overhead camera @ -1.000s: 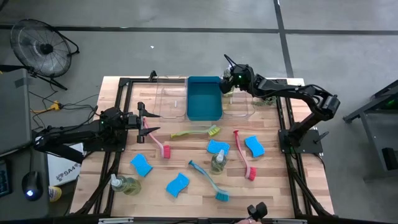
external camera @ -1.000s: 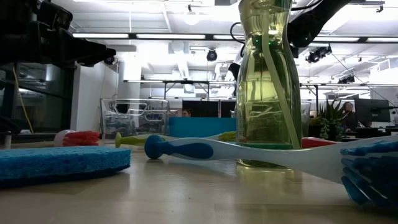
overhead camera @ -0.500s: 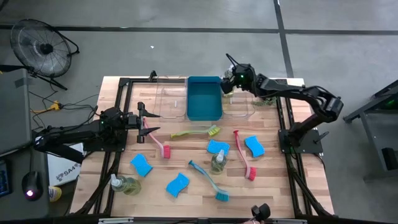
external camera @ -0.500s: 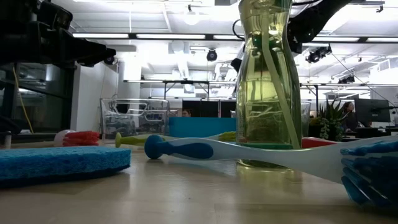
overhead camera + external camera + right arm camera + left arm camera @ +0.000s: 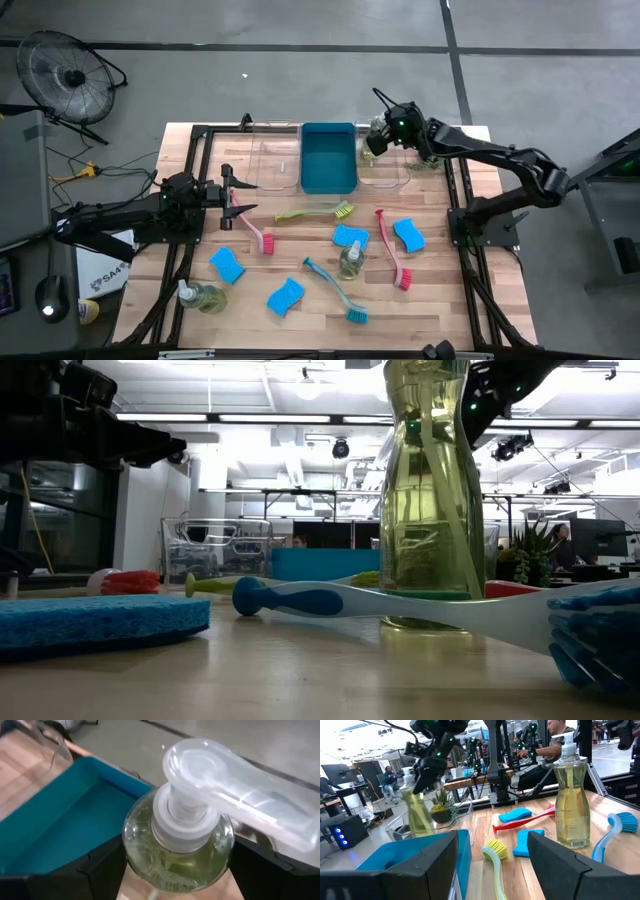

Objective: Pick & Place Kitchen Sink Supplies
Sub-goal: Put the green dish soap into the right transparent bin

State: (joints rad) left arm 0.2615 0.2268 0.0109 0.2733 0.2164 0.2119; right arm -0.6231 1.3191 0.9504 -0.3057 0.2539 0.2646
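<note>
Your right gripper has its jaws spread on either side of a small clear pump bottle of yellowish liquid, which stands upright in the clear plastic tray just right of the blue rectangular bin at the far edge of the wooden table; from the right wrist you look down on its white pump head, with the dark fingers close beside the glassy body, and whether they press on it you cannot tell. A second clear tray sits just left of the bin. Your left gripper waits at the left side of the table, jaws apart and holding nothing, just above the handle end of a pink long-handled dish brush. Counting the supplies: three pump bottles, the one at the right gripper, one mid-table and one at the near left corner; four bright blue wavy-edged sponges; and four brushes, the pink one, a yellow-green one, a red one and a teal one. The mid-table bottle stands touching a sponge, with the teal brush just beside it.
</note>
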